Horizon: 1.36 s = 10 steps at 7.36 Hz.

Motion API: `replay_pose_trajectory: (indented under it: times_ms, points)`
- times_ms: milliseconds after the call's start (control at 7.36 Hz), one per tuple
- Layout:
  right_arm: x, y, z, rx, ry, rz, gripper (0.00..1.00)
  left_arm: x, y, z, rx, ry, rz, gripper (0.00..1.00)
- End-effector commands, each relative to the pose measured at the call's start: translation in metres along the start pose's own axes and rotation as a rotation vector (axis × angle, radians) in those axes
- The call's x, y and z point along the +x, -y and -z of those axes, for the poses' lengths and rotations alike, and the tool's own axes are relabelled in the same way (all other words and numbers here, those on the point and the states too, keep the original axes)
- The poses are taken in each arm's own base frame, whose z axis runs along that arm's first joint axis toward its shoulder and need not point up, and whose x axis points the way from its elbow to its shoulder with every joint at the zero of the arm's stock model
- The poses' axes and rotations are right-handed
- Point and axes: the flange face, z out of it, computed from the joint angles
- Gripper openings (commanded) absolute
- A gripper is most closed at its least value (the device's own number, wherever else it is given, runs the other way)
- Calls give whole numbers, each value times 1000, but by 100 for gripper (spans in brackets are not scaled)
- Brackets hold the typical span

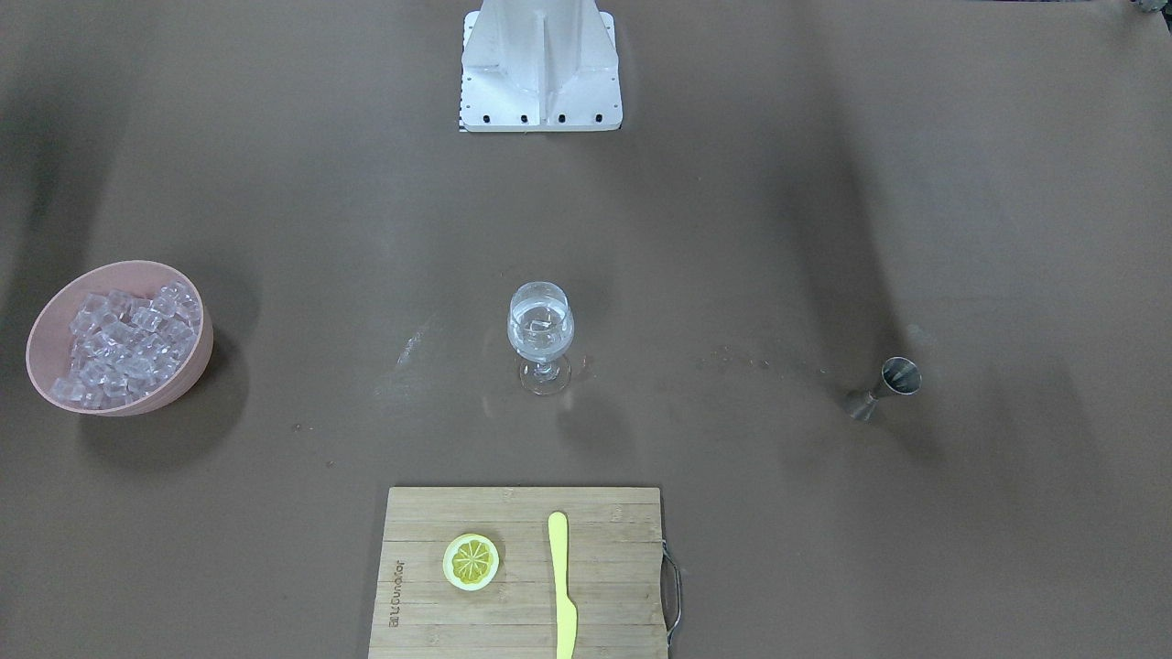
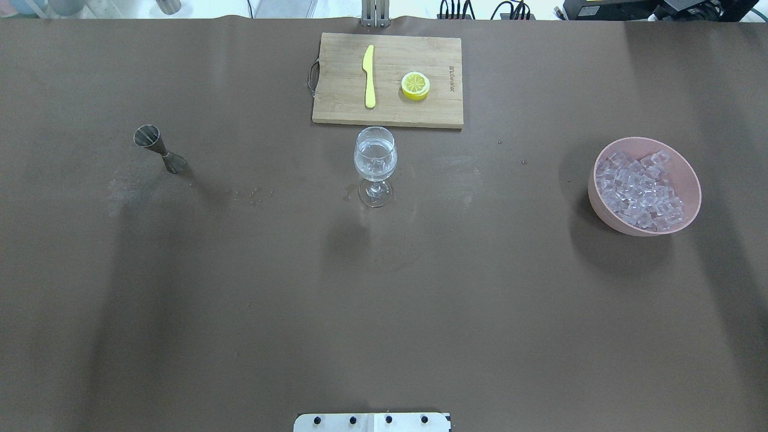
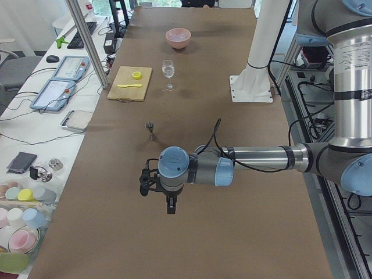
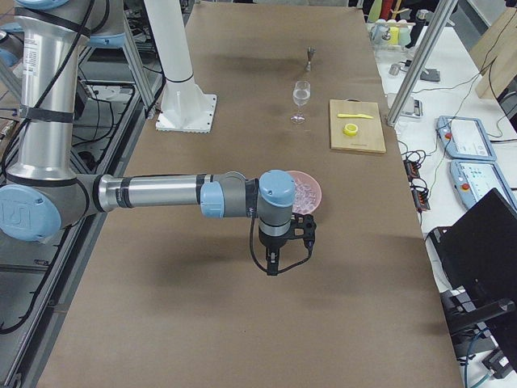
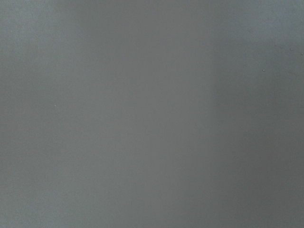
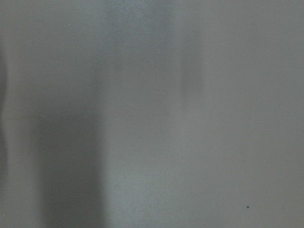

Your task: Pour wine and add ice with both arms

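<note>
Clear stemmed wine glass, upright at mid-table and near the bamboo cutting board; it held the wine, a small amount of colourless liquid, with what appeared to be a cube or two in it. The ice, many small frosty cubes, lay heaped in a round pink bowl well apart on the robot's right. A small steel double-cone jigger stood well apart on its left. The left gripper and the right gripper hung over bare table at opposite ends; whether either claw was wide or narrow could not be told. Judged: the cubes were light, hard and slippery, best pinched singly across flat faces; the glass was thin, fragile and top-heavy, best left untouched.
</note>
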Motion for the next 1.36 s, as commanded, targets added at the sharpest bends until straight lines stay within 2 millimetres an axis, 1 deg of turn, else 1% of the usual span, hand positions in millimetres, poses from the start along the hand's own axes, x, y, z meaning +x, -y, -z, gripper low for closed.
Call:
replay_pose_trajectory:
  times_ms: [0,1224]
  points:
    - [0,0,0,0,0,0,100,-1,0,0,-1,0,1,99]
    - [-3,0,2,3,14,3,100,-1,-1,-1,-2,2,1,99]
